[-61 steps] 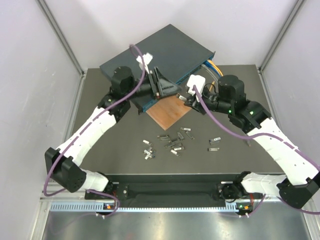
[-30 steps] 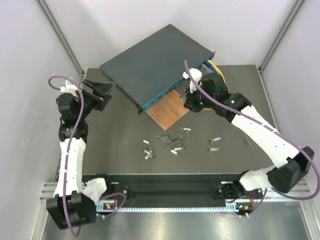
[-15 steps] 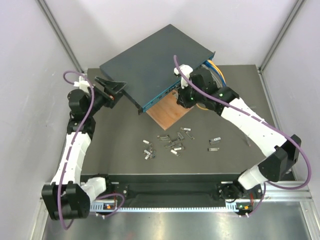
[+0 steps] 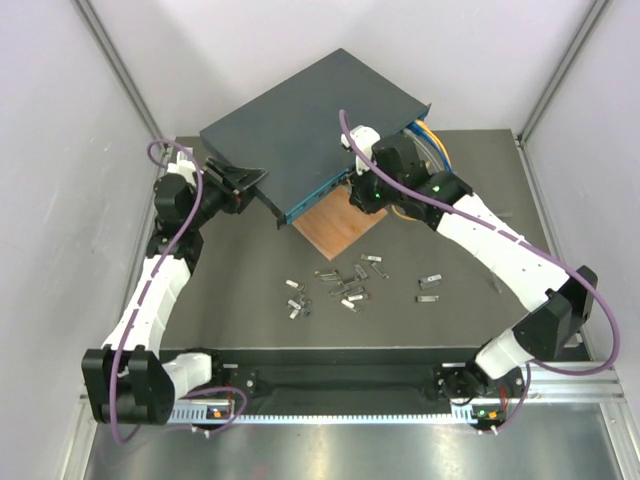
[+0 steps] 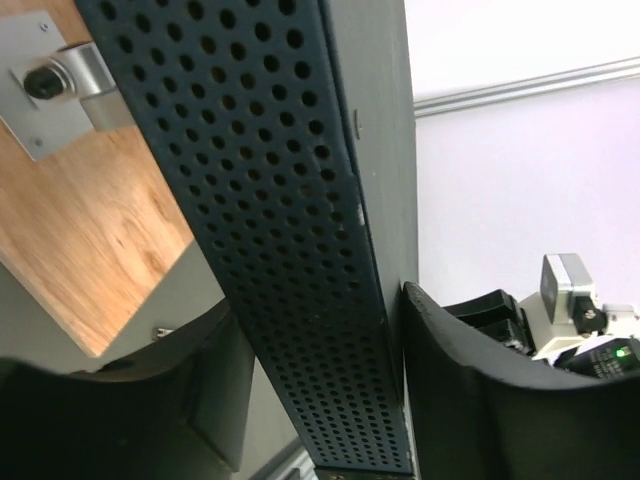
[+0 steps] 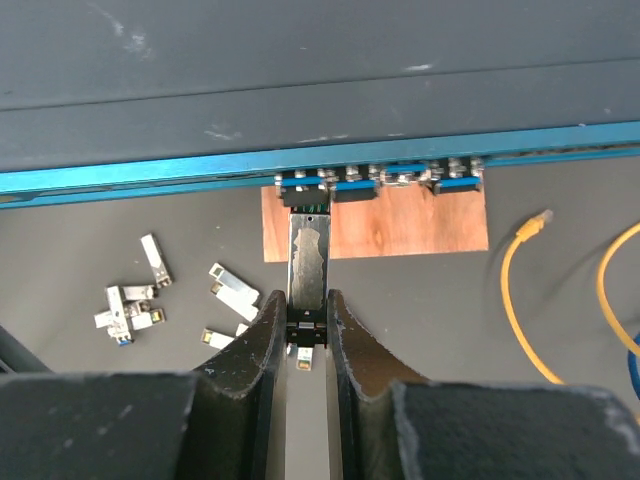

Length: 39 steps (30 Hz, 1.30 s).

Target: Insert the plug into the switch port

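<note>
Plug: we see a thin silver plug [image 6: 308, 255] held lengthwise between the right gripper's fingers. Its far end meets the row of sockets on the switch, at the left end of that row as the right wrist camera shows it. We cannot tell how deep it sits.
Switch: the switch [image 4: 310, 110] is a flat dark blue-grey box held well above the far middle of the table, turned at an angle. Its narrow teal front face [image 6: 150, 170] looks toward the arms.
Sockets: we count a short run of sockets [image 6: 380, 183] along the teal strip, some with blue tabs.
Right gripper: the right gripper [image 6: 304, 302] is closed on the plug's near end and points straight at the front face.
Left gripper: the left gripper [image 5: 318, 300] straddles the switch's left side edge. One finger lies against the flat top and the other against the underside, with the perforated side wall between them, so we read it as clamped on the box.
Board: a thin brown board [image 4: 335, 225] lies just beneath the front face and pokes out toward us.
Metal pieces: small silver pieces [image 4: 345, 285] lie scattered on the table nearer the arm bases.
Cables: yellow and blue cables [image 4: 425, 135] curl by the switch's right end.
Table: the table [image 4: 230, 300] is dark grey.
</note>
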Each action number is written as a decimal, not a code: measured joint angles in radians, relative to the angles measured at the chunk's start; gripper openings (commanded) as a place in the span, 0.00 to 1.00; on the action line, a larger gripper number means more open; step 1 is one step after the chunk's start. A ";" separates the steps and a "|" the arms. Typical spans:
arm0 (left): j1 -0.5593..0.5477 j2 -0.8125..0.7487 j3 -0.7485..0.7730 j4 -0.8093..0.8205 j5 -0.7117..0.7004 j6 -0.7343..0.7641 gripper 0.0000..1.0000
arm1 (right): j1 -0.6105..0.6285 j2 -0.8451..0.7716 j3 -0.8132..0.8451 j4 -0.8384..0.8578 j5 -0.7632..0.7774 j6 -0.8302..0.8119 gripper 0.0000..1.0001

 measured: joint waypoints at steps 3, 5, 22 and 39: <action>0.000 0.000 0.000 -0.001 -0.001 -0.021 0.36 | 0.000 0.008 0.014 -0.002 0.011 0.000 0.00; 0.000 0.001 0.000 0.000 -0.001 -0.021 0.29 | 0.000 0.011 0.023 -0.009 0.015 0.000 0.00; 0.000 0.001 0.000 -0.001 -0.002 -0.022 0.07 | 0.006 0.013 0.040 -0.020 0.020 -0.007 0.00; 0.000 0.001 0.000 -0.001 -0.002 -0.022 0.06 | 0.009 0.026 0.048 -0.029 0.019 -0.007 0.00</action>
